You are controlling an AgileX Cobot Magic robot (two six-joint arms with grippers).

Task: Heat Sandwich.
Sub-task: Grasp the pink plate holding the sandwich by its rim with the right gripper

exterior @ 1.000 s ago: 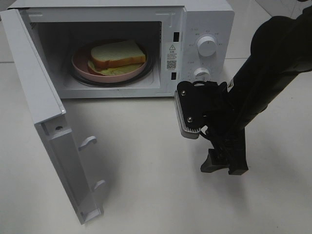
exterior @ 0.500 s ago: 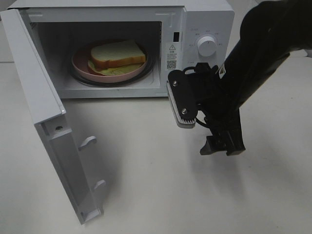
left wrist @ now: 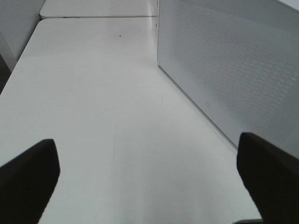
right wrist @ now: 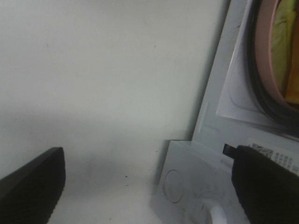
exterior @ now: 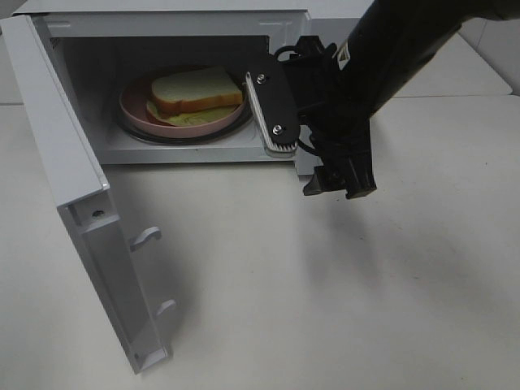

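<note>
The sandwich, pale bread over yellow-green filling, lies on a round pink plate inside the white microwave, whose door hangs open to the left. My right gripper hovers open and empty in front of the microwave's right side, and its arm covers the control panel. In the right wrist view the open gripper frames the table, the microwave front, the plate rim and a strip of sandwich filling. My left gripper is open and empty beside the microwave's outer wall.
The open door juts out over the table's front left, with its latch hooks facing right. Bare white tabletop spreads in front of the microwave. A table seam runs along the far edge in the left wrist view.
My right arm has swung up and back toward the microwave, moving left from the table's right side to cover the control panel. Sandwich, plate and door have not moved.
</note>
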